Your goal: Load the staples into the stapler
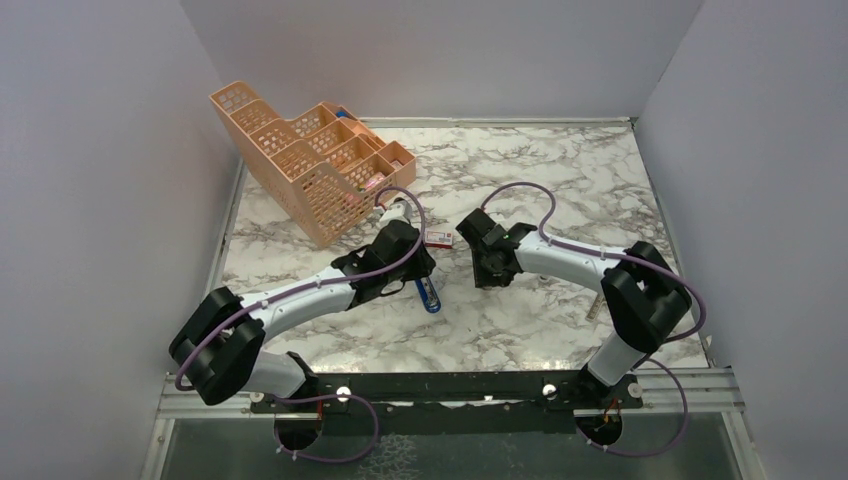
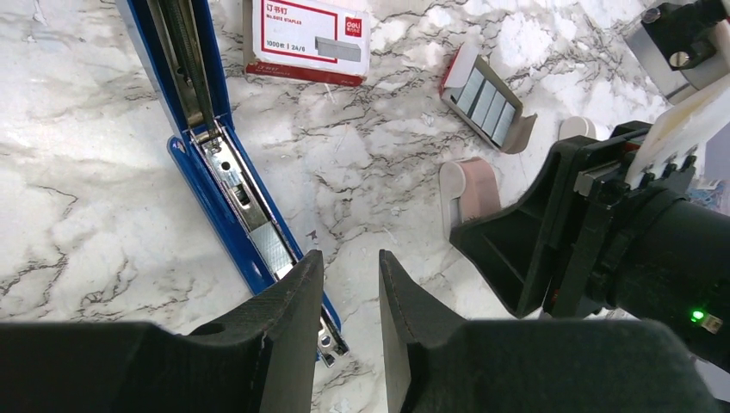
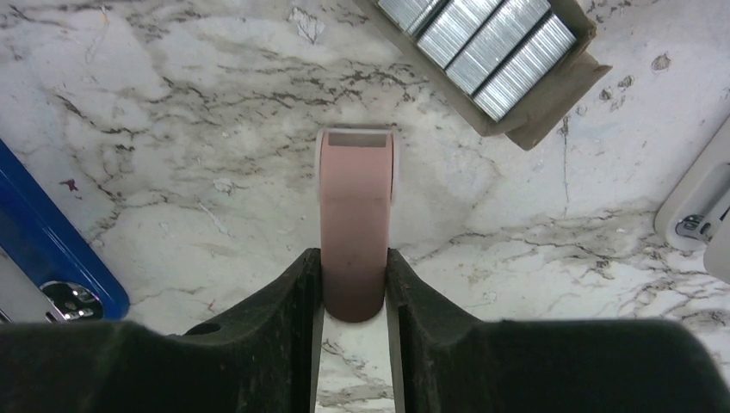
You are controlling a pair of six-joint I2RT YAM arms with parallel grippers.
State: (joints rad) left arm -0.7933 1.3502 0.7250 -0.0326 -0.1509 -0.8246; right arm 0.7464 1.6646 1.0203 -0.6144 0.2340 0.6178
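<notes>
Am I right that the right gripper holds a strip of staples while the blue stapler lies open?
Not quite: the right gripper has the pink block between its fingers, as the right wrist view shows; the staples sit in their tray. The blue stapler does lie open.

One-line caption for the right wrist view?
Right gripper opens around a small pink rounded block near a cardboard tray of silvery staples.

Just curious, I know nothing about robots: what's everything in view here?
stapler: one, blue, lying open mid-table
staples: several strips, grey, in open cardboard tray
staple box: one, red-white, beyond the stapler
pink block: one, pink, in right gripper
white block: one, white, beside tray
organiser: one, peach, far left
table: one, marbled white
left gripper: one, black, open above stapler
right gripper: one, black, opening around pink block
</notes>
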